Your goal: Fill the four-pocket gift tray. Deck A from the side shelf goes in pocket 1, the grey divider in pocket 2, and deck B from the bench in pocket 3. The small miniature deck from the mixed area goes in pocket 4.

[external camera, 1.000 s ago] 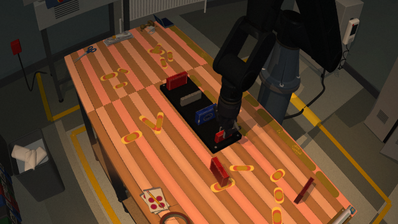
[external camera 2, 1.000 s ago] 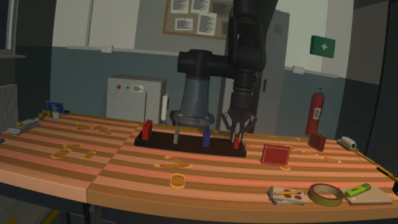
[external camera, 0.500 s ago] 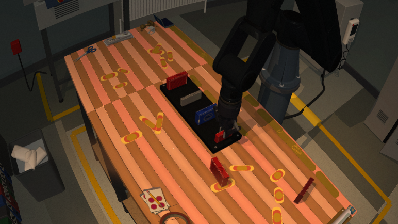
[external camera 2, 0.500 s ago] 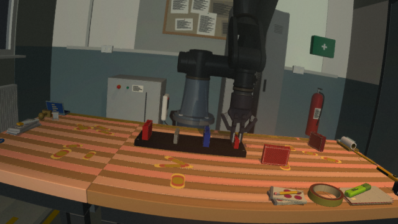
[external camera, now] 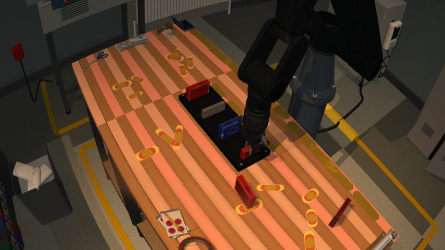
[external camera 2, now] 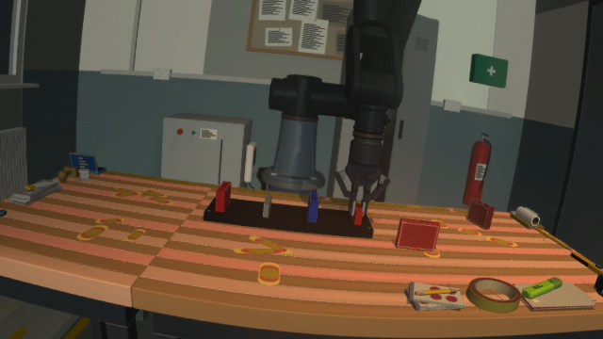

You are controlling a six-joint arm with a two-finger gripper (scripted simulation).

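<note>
The small red miniature deck (external camera: 245,152) (external camera 2: 358,215) stands upright at the near end of the black gift tray (external camera: 222,124) (external camera 2: 287,217), clamped in my closed gripper (external camera: 253,148) (external camera 2: 359,210), which reaches straight down onto it. In the tray, a blue deck (external camera: 230,127) (external camera 2: 313,210) stands in the pocket beside it. Then come the grey divider (external camera: 213,109) (external camera 2: 267,206) and a red deck (external camera: 198,89) (external camera 2: 223,196) at the far end.
The robot's grey pedestal (external camera 2: 295,155) stands behind the tray. A larger red deck (external camera: 245,191) (external camera 2: 416,234) stands on the bench beyond the tray's near end, and a dark red deck (external camera: 340,212) (external camera 2: 480,213) stands further toward the corner. Cards with a pencil (external camera: 172,222), a tape roll (external camera 2: 493,294) and a green marker (external camera 2: 541,287) lie at the bench edge.
</note>
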